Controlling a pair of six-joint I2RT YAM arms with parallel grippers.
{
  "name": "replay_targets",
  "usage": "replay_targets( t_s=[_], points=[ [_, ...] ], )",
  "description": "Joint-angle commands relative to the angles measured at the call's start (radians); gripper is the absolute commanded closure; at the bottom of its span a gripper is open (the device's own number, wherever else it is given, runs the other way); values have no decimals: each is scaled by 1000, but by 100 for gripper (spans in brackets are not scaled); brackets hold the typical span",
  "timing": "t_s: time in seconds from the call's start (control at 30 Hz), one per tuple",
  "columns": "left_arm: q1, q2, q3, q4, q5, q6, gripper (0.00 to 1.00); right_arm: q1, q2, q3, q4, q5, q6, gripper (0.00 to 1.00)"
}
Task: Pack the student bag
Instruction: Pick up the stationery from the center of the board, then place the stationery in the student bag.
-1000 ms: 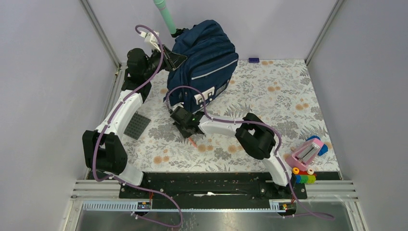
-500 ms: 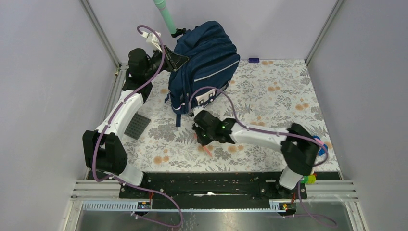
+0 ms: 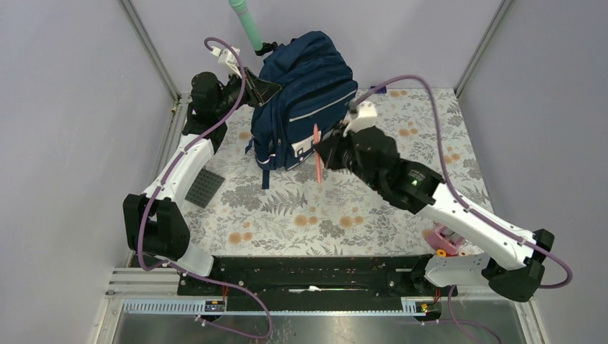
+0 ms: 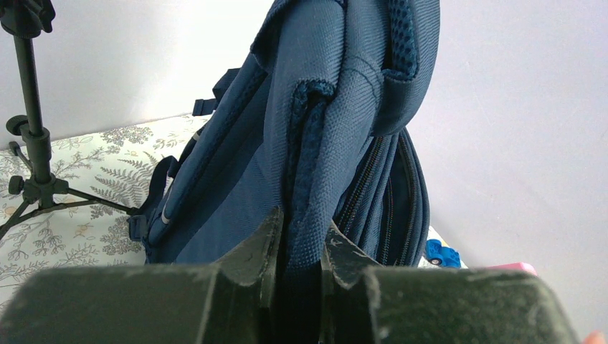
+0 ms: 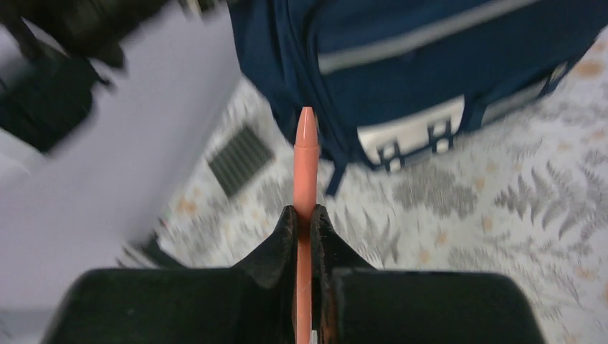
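Right fingers are seen closed narrowly on a salmon-pink pen. The shaft is pinched between them and the pointed tip projects ahead toward the student bag. From above, the pen is held off the table, just in front of the bag's near-right face, by its light grey pocket tabs. Whether pen and fabric touch cannot be told.

Left fingers are clamped on a padded, mesh-lined strip of the student bag, with fabric filling the narrow gap between them. From above, this grip sits at the bag's far-left upper edge.

The student bag is found at the far left of the table, raised upright and close to the far wall. Its front face, crossed by a grey reflective strip, is turned toward the near right.

Other items noted:
- A dark grey studded plate lies flat on the table, near and left of the bag, beside the left arm.
- A teal pole rises at the far side, just behind the bag.
- A small blue piece lies at the table's far edge, right of the bag.
- A pink toy at the near right is partly hidden by the right arm.
- A black tripod is seen in the left wrist view, left of the bag.
- A blue toy car is seen in the left wrist view, low on the right.
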Motion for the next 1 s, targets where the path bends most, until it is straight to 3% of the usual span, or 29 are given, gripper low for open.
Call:
replay_targets(
  t_s=[0.0, 0.13, 0.27, 0.6, 0.97],
  points=[
    [8, -63, 65, 158, -1, -42, 100, -30, 20, 112, 150, 264, 80, 100],
    [7, -64, 65, 161, 1, -44, 100, -67, 90, 161, 379, 350, 123, 100],
    [7, -65, 65, 159, 0, -41, 100, -109, 191, 274, 386, 408, 249, 100],
    [7, -59, 64, 164, 1, -45, 100, -258, 325, 329, 385, 280, 649, 100],
    [7, -57, 62, 171, 3, -56, 100, -268, 465, 520, 114, 343, 799, 100]
  ],
)
